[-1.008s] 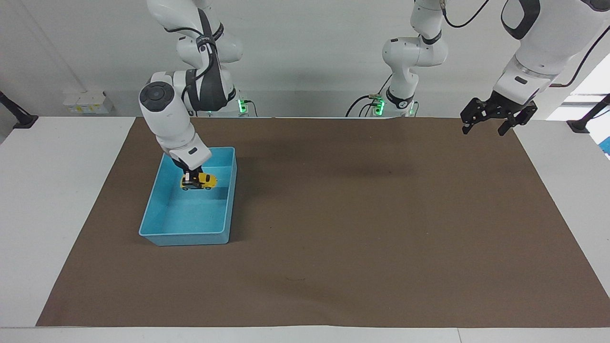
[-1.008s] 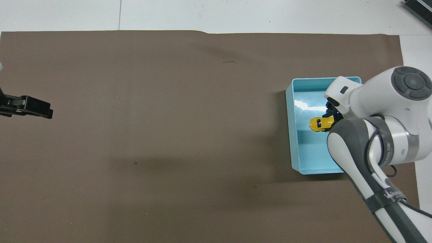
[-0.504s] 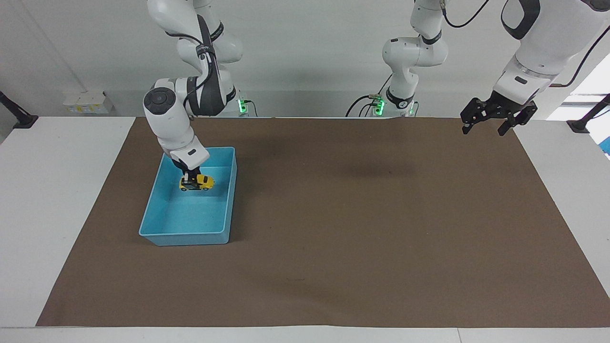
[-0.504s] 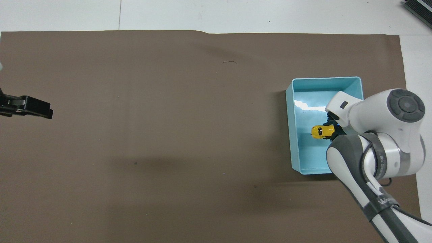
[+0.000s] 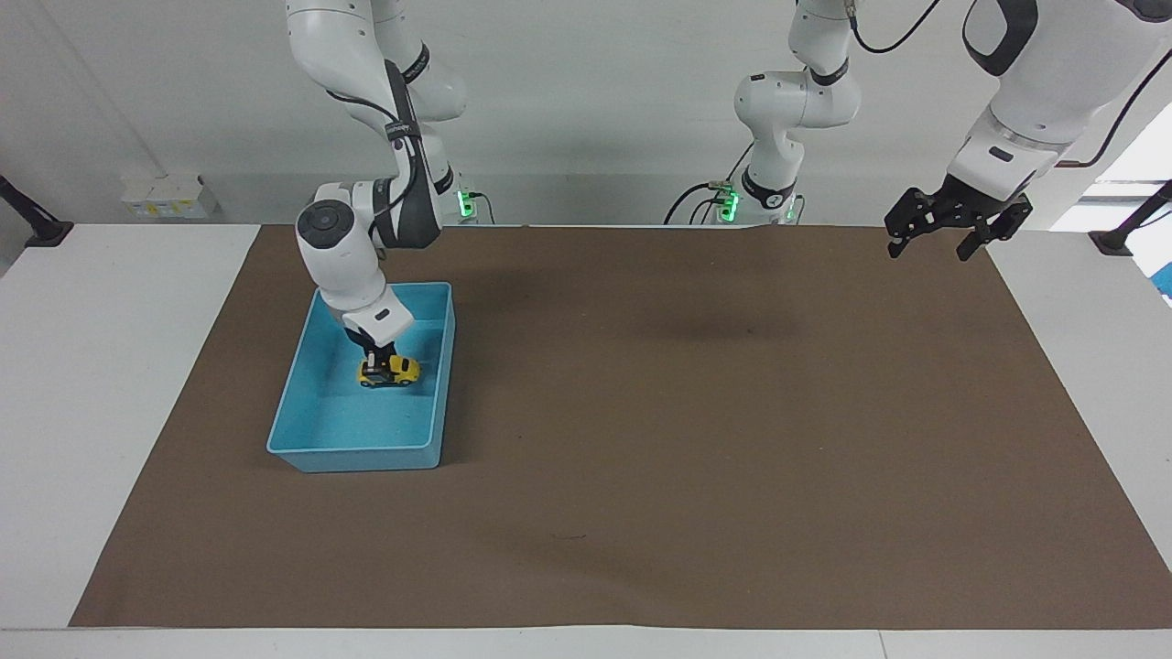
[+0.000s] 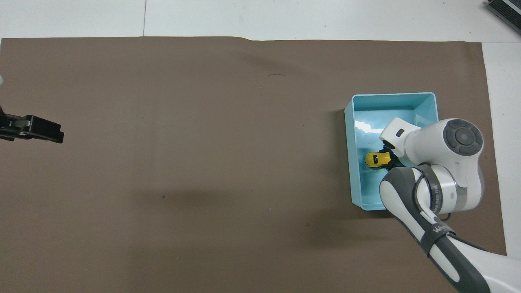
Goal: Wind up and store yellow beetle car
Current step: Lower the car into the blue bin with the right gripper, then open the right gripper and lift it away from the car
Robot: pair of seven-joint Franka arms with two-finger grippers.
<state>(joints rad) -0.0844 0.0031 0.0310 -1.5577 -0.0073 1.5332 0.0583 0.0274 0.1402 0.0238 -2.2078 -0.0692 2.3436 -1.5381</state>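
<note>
The yellow beetle car is low inside the light blue bin, at or just above its floor. My right gripper reaches down into the bin from above and is shut on the car. In the overhead view the car shows in the middle of the bin, partly under the right gripper and its wrist. My left gripper is open and empty; it waits in the air over the mat's corner at the left arm's end, and shows at the overhead view's edge.
A brown mat covers most of the white table. The bin stands on the mat at the right arm's end, close to the robots. A small dark mark lies on the mat.
My right gripper has gone down deeper into the bin with the car, and the arm's elbow has swung down and in. The left arm has not moved.
</note>
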